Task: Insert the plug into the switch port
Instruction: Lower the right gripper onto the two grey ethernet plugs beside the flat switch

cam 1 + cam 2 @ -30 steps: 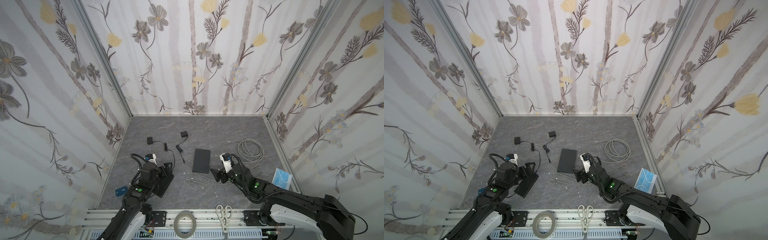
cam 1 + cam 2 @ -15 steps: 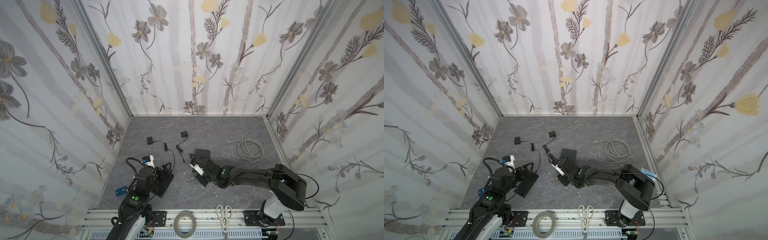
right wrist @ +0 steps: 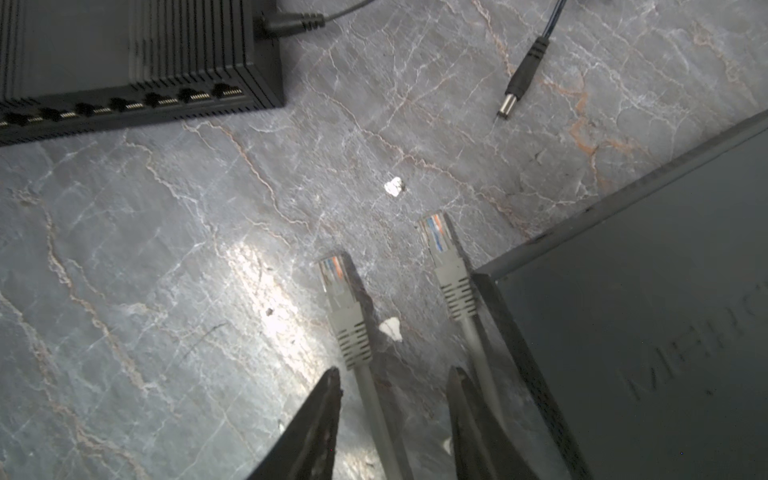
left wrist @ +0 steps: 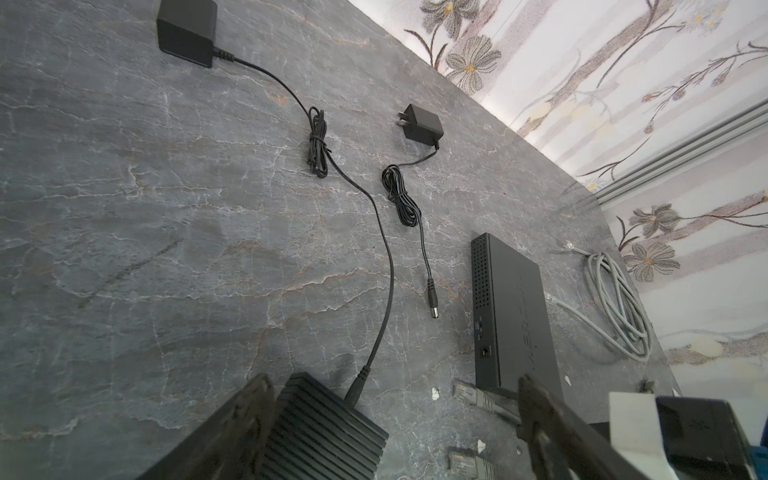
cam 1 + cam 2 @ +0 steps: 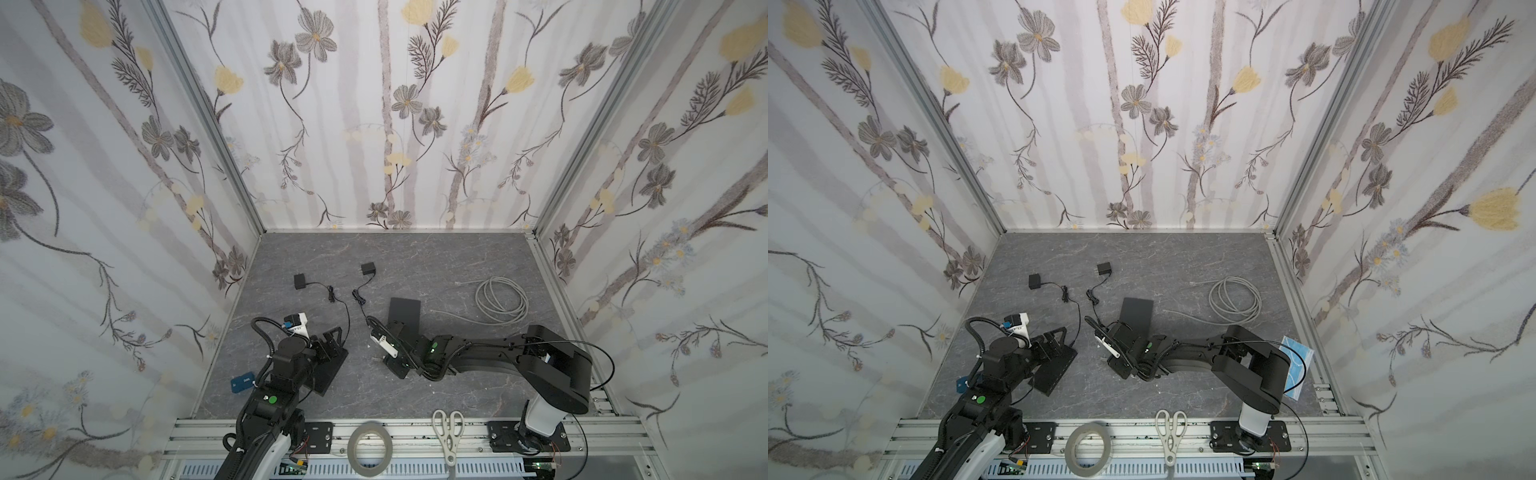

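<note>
**Gray marbled tabletop** [image 5: 415, 257] is lying between flowered walls.

**Right arm** [image 5: 498, 361] is spanning low over the table, from its base at the near right to the middle. **Left arm** [image 5: 270, 409] is standing at the near left.

**Ribbed switch** [image 5: 328, 372] is lying partly beneath the left arm's wrist, with a power lead [image 3: 291, 20] sitting in its side. **Flat switch** [image 5: 404, 311] is lying near the centre, just beyond the right arm's wrist.

**Coiled gray cable** [image 5: 500, 299] is resting to the right of the flat switch, apart from it.

**Left gripper** [image 4: 392, 380] is standing wide open with one finger at the ribbed switch's corner, gripping nothing.

**Right gripper** [image 3: 395, 372] is standing partly spread. Its fingers [image 3: 320, 415] are straddling the cable just behind the plug [image 3: 334, 278] and are not closed on it.

**The plug** is lying flat on the tabletop, its contact end turned away from the gripper. It is well apart from the ribbed switch's port row [image 3: 124, 104].

**A second plug** [image 3: 440, 241] is lying near the first, its cable running along the flat switch's edge.

**A loose barrel connector** [image 3: 521, 83] is lying beyond both plugs.
</note>
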### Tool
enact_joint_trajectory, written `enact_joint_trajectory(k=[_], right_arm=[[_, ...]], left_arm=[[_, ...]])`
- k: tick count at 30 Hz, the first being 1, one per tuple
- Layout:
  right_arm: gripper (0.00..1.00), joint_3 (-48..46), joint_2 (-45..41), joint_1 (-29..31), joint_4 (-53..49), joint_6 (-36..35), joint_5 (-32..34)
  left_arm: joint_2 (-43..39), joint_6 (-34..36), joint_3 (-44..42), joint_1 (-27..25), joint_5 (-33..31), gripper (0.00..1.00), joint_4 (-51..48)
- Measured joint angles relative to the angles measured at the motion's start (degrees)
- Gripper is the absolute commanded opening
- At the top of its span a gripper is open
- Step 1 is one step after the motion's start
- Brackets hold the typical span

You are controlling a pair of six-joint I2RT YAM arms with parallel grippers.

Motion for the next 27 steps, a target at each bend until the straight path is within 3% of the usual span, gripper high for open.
enact_joint_trajectory(k=[18,23,27], right_arm=[[0.48,-7.15,-3.28,-0.50,7.58,0.35,0.24],[0.49,-8.00,-4.31,-0.96,8.35,-0.15,0.24],[0.50,-9.73,-5.49,-1.09,8.94,-0.24,0.22]], left_arm=[[0.17,0.85,-0.24,0.00,1.46,0.92,0.44],[2.40,0.26,1.66,-0.11,0.00,0.86,-1.25],[3.02,-0.39,4.61,-0.68,-2.23,0.87,-3.15]])
